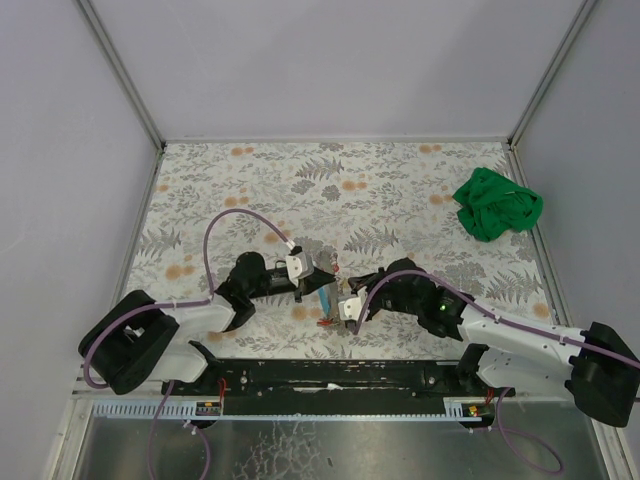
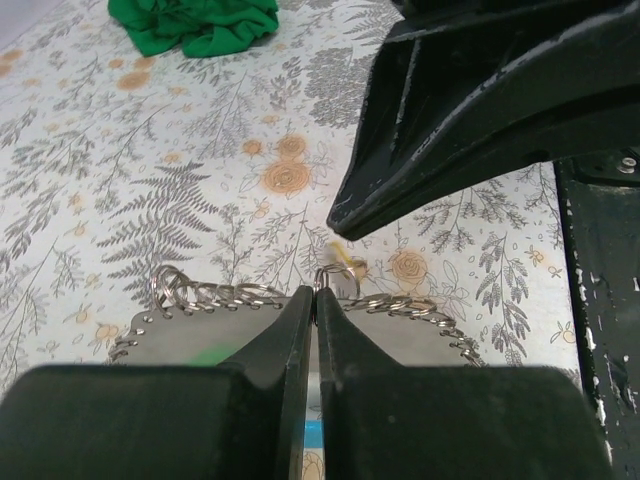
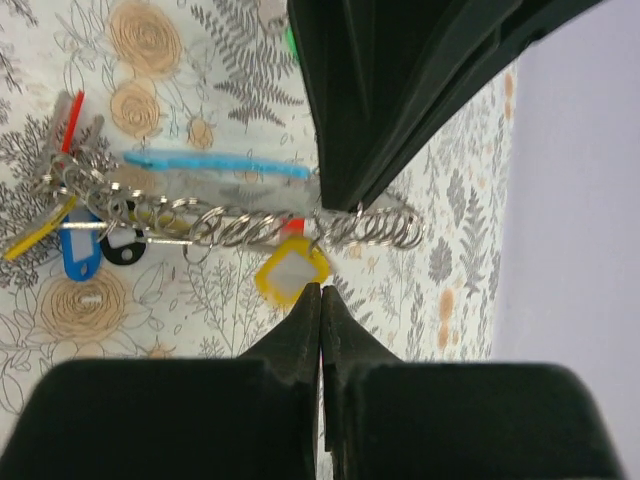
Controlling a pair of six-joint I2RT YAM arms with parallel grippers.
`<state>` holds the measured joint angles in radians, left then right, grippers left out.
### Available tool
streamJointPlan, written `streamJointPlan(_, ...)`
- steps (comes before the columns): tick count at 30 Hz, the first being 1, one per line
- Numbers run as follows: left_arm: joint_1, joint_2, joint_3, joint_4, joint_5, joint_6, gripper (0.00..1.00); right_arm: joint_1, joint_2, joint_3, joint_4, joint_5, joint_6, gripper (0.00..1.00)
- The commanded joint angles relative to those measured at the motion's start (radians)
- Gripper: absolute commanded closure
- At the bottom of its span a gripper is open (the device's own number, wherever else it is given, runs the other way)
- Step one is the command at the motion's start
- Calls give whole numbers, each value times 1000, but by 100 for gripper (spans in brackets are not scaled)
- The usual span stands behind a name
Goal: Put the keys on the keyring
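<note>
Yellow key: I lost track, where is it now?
In the right wrist view, the yellow key lies against the chain of rings, just beyond the shut right gripper.

The left arm [image 1: 190, 318] and the right arm [image 1: 520, 345] have white links, bulky black joint housings and black wrists. A purple cable [image 1: 228, 214] loops along each. A green light [image 1: 441, 308] glows on the right arm. The fingers [image 2: 265, 350] are matte black wedges.

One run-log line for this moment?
left gripper: shut, tips at silver metal ring chain | right gripper: shut, tips by yellow plastic-capped key | threading: cannot tell
</note>
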<state>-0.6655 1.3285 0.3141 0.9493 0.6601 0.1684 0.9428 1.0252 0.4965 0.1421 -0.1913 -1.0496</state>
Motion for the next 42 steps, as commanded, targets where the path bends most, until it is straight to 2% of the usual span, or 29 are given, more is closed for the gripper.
streamJointPlan(1,19,-25,-24,132,-67,-77,100,1,13,-20,48,56,33,100)
streamJointPlan(7,14,19,-32,253,-81,-164,100,2,56,-25,134,-20,62,100)
streamJointPlan(12,13,18,-35,241,-88,-152,100,1,14,-42,173,13,124,100)
streamJointPlan(18,14,7,-29,194,-102,-132,100,2,-72,-98,262,33,209,84)
streamJointPlan(26,9,10,-24,194,-99,-143,100,1,-5,-80,386,-20,265,71)
streamJointPlan(35,9,10,-23,194,-100,-144,100,2,61,-73,449,-9,303,69)
streamJointPlan(42,4,9,-23,197,-94,-149,100,1,86,-70,470,32,306,75)
